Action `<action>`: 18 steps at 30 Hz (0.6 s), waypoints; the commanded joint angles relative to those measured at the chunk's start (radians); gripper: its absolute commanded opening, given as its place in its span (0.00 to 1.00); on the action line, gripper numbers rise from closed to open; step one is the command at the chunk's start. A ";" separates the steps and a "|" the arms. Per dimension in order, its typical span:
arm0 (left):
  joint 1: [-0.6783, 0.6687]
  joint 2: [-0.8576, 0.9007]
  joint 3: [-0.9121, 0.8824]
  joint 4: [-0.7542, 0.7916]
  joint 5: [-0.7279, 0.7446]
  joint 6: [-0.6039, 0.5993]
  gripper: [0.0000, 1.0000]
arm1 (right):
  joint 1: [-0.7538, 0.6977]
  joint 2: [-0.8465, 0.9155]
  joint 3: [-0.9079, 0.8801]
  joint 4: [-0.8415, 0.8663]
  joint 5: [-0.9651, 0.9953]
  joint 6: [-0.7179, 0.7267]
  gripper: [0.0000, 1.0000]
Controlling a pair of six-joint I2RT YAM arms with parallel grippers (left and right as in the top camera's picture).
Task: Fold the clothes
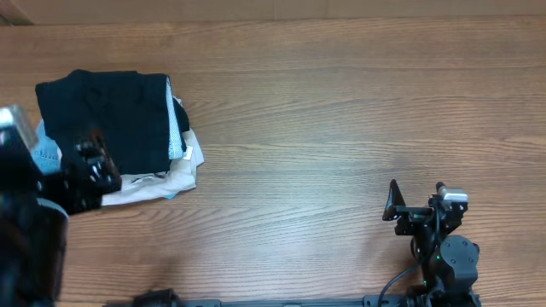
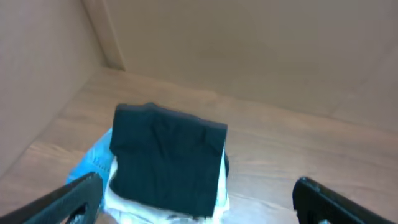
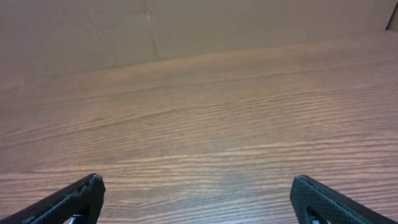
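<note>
Shorts (image 1: pixel 107 115) folded flat atop pile (image 1: pixel 171 179). Left end effector (image 2: pixel 198 186) hovers high above pile, fingers apart. Right end effector (image 1: pixel 416 205) well apart from pile, fingers apart. Fold appears done; next: back off without snagging.

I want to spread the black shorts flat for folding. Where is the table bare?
Bare wood spans the table's middle and far right, between the black shorts and the right hand. Crowded: the left end, where those shorts top beige shorts and blue denim, left hand high above them.
</note>
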 commanded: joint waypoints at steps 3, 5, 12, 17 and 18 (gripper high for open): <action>-0.026 -0.336 -0.474 0.242 -0.039 -0.018 1.00 | 0.005 -0.009 -0.005 0.005 0.007 -0.003 1.00; -0.026 -0.431 -0.628 0.329 -0.039 -0.017 1.00 | 0.005 -0.009 -0.005 0.005 0.007 -0.003 1.00; -0.026 -0.703 -1.066 0.597 -0.039 -0.018 1.00 | 0.005 -0.009 -0.005 0.005 0.007 -0.003 1.00; -0.026 -0.873 -1.279 0.729 -0.027 -0.029 1.00 | 0.005 -0.009 -0.005 0.005 0.007 -0.003 1.00; -0.026 -0.905 -1.312 0.744 -0.027 -0.029 1.00 | 0.005 -0.009 -0.005 0.005 0.007 -0.003 1.00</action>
